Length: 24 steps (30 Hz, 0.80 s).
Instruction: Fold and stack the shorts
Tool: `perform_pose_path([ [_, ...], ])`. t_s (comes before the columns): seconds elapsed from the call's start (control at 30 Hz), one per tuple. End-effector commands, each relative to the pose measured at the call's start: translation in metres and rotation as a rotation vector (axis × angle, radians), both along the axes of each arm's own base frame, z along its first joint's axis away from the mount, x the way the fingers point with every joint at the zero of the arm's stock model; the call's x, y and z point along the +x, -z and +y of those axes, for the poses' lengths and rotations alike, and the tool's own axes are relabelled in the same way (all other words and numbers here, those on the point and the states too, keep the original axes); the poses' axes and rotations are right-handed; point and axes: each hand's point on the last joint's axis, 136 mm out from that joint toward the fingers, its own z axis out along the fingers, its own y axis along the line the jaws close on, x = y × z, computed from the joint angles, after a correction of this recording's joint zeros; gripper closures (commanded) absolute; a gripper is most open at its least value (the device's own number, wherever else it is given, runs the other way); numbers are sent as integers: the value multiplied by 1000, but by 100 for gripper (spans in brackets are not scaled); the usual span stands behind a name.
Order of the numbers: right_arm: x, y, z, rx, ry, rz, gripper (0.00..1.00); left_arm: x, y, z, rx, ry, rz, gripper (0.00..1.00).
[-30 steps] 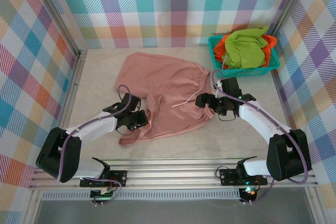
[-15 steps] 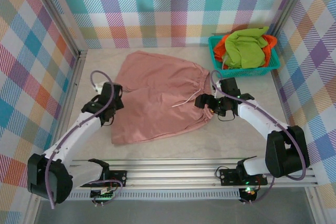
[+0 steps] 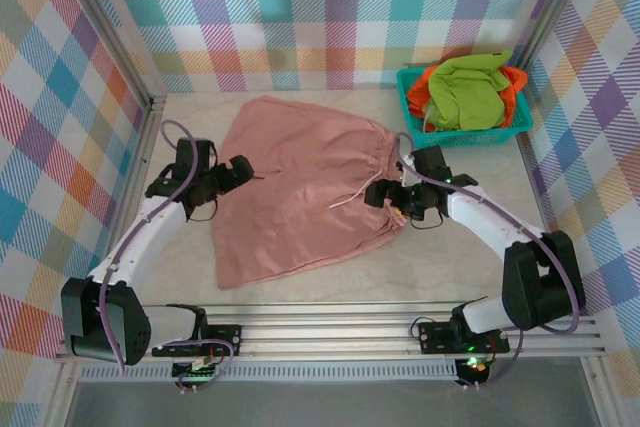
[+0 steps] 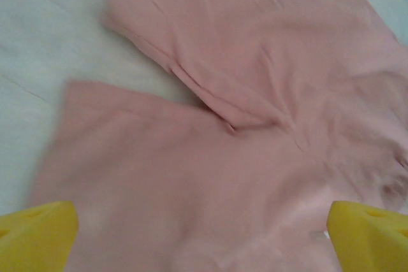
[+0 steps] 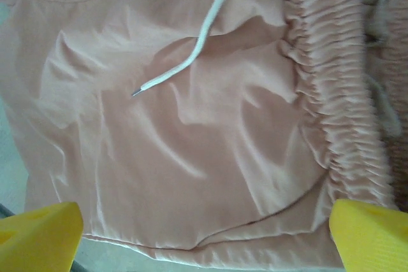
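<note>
In the teal basket [image 3: 470,134] at upper right, the orange shorts [image 3: 426,78] are mostly buried under the lime green shorts [image 3: 468,89]. A pale stone-look table [image 3: 450,257] sits between bright checked walls [image 3: 300,7]. The pink shorts [image 3: 300,187] lie spread flat at centre, waistband to the right. The left gripper [image 3: 242,169], jaws wide and empty, sits at their left edge. The right gripper [image 3: 376,194], also wide and empty, hovers over the waistband near the drawstring [image 5: 199,49].

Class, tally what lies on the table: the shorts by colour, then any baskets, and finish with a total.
Pink shorts: 1
Green shorts: 1
Orange shorts: 1
Teal basket: 1
Total: 4
</note>
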Motion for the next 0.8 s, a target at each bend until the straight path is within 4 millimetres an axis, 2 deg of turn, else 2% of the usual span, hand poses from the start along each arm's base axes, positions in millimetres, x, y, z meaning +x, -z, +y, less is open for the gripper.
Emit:
perform_pose_path([
  [0.0, 12, -14, 23, 37, -72, -39, 0, -5, 30, -37, -169, 74, 70, 0],
  [0.1, 24, -11, 31, 56, -61, -26, 0, -8, 59, -45, -193, 70, 109, 0],
  [0.2, 31, 5, 30, 28, -37, 8, 0, -17, 86, -43, -173, 55, 160, 0],
  [0.3, 27, 26, 25, -5, -18, 51, 0, -26, 109, -33, -123, 32, 210, 0],
  [0.43, 6, 51, 10, -56, 13, 122, 0, -35, 126, -19, -54, 1, 257, 0],
  [0.57, -23, 65, -2, -69, 43, 177, 0, -42, 138, 6, -11, -70, 290, 0],
  [0.67, -45, 72, -11, -81, 59, 226, 0, -48, 143, 23, -10, -116, 312, 0],
  [0.77, -63, 77, -13, -61, 58, 269, 0, -50, 139, 29, -15, -122, 304, 0],
])
